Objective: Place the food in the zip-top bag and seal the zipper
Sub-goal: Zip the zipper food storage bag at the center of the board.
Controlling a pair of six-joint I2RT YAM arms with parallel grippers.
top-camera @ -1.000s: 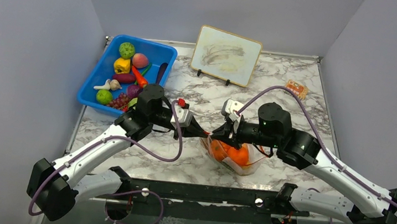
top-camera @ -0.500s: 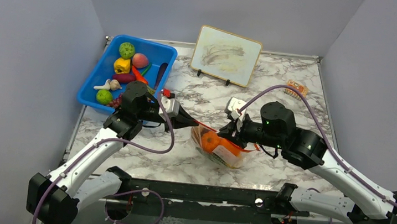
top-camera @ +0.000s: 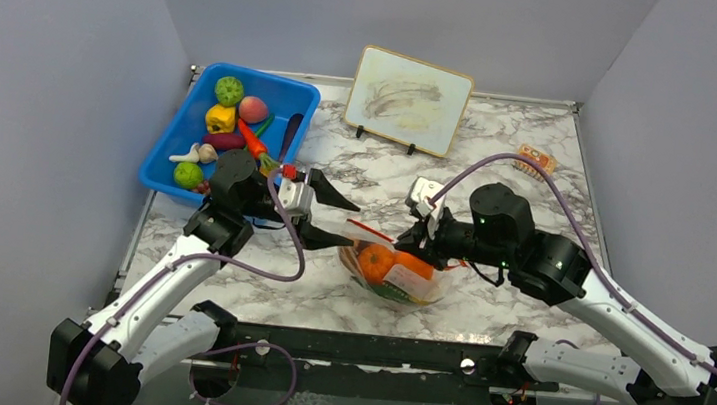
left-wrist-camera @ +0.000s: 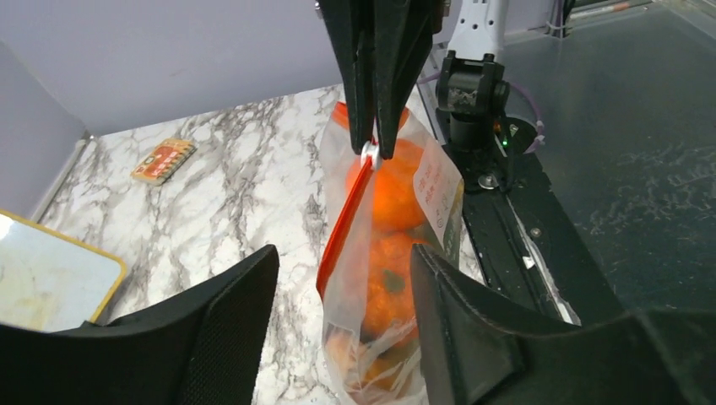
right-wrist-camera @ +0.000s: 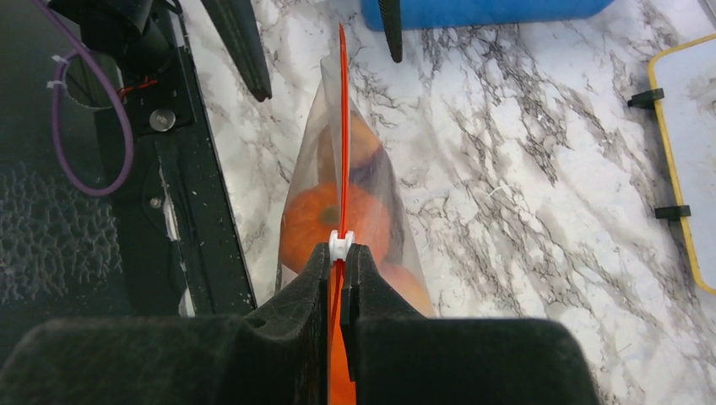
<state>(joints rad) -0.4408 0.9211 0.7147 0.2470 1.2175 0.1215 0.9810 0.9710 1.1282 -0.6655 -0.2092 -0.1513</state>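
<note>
Low in the middle of the overhead frame, the bag (top-camera: 392,271) is hanging above the table (top-camera: 536,201) with oranges (top-camera: 376,262) inside, the right pincer (right-wrist-camera: 339,253) is clenching its zipper (right-wrist-camera: 342,126) at the slider (right-wrist-camera: 339,243), the left pincer (top-camera: 352,226) is hanging released alongside, and sealing is seemingly underway, though toy vegetables (top-camera: 228,90) are lying in the bin (top-camera: 295,120) at upper left.

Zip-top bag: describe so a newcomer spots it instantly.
Above the marble table, look near the middle of the front edge. The zip-top bag is the clear floppy pouch holding oranges, its orange-red zipper pinched by the right gripper; unlike the rigid blue bin, it is see-through.
</note>
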